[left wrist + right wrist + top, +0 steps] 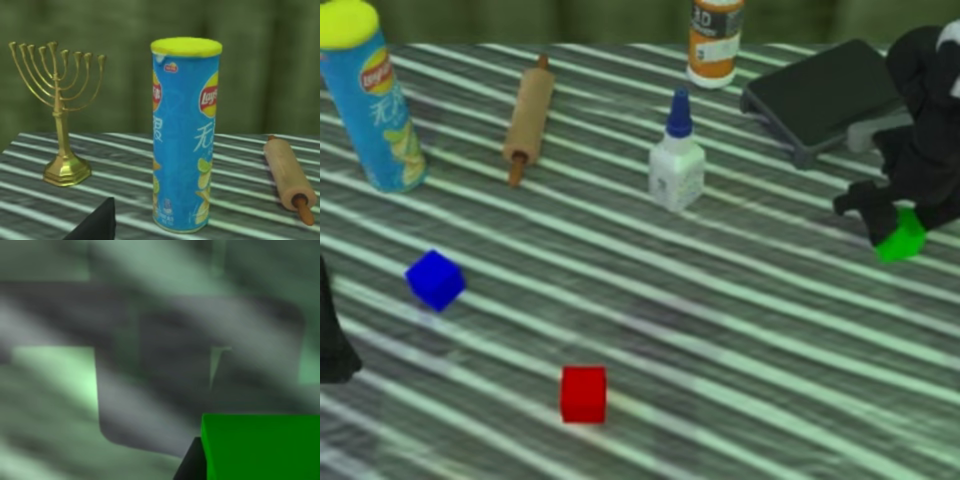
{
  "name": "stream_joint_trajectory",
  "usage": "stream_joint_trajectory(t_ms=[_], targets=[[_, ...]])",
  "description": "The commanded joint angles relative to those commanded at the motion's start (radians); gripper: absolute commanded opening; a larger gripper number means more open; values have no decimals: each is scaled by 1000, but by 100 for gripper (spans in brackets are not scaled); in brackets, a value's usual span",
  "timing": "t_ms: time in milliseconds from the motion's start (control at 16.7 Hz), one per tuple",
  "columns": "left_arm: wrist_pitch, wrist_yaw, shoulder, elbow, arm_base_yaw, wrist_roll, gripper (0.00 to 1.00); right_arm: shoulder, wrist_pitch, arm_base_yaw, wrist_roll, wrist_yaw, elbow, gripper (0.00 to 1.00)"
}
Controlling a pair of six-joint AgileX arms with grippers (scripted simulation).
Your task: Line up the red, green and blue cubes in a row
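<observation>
R gripper (892,228) is over at the table's right side, just in front of the dark flat stand (825,95), and it looks clamped onto the green cube (902,238). The cube sits tucked under the dark fingers w/ only its lower-right part showing from above; in the right wrist view the green cube (260,445) fills the near corner w/ striped table blurred behind it, so I'd guess it's off the surface, though can't be sure.

L arm is parked at the table's left edge; its fingers can't be made out, so can't tell their state.

Red cube (583,393) sits front-centre, blue cube (435,280) to its left and farther back, well apart from each other and from green.

To do this step well, IMO: carry green across toward red, keep it high enough to clear the glue bottle (676,160), and set it down beside red w/ a small gap, faces squared to red's.

Orientation: cubes have no long axis. Red lies roughly square to the table edge; blue is turned corner-on; green looks rotated too, so it needs a twist before release.
</observation>
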Motion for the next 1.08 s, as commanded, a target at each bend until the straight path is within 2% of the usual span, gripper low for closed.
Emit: stream_joint_trajectory(t_ms=[420, 780, 900, 1080], targets=[[0, 0, 0, 0, 0, 0, 100, -68, -213, 8, -2, -1, 138, 0], [0, 0, 0, 0, 0, 0, 100, -76, -229, 5, 1, -1, 150, 0], [0, 0, 0, 0, 0, 0, 100, -81, -230, 36, 35, -1, 146, 0], [0, 0, 0, 0, 0, 0, 100, -101, -232, 142, 162, 2, 120, 0]])
